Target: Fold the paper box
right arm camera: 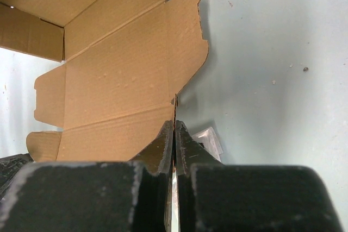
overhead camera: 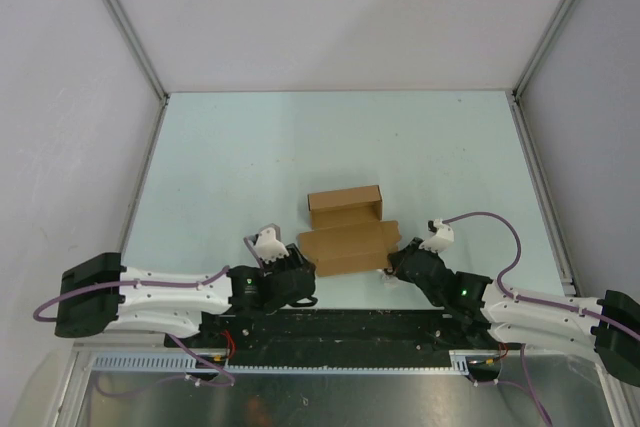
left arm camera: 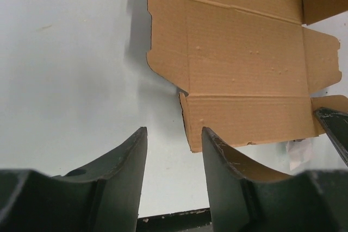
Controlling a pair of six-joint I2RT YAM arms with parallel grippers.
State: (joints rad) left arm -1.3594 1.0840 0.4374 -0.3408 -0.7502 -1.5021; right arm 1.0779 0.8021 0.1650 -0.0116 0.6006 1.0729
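Note:
The paper box (overhead camera: pixel 345 232) is brown cardboard, partly folded: its far part stands up as a shallow tray, and the lid panel with side flaps lies flat toward me. My left gripper (overhead camera: pixel 300 269) is open at the lid's near left corner. In the left wrist view the corner of the paper box (left arm camera: pixel 244 69) lies just past the open left gripper (left arm camera: pixel 174 137), touching nothing. My right gripper (overhead camera: pixel 392 264) is shut on the lid's right edge. In the right wrist view the shut right gripper (right arm camera: pixel 174 127) pinches the thin edge of the box (right arm camera: pixel 119 80).
A tiny white-grey square object (right arm camera: pixel 211 139) lies on the table under the right gripper, beside the box; it also shows in the left wrist view (left arm camera: pixel 298 155). The pale table (overhead camera: pixel 250 147) is walled on three sides. A black rail (overhead camera: pixel 330 325) runs along the near edge.

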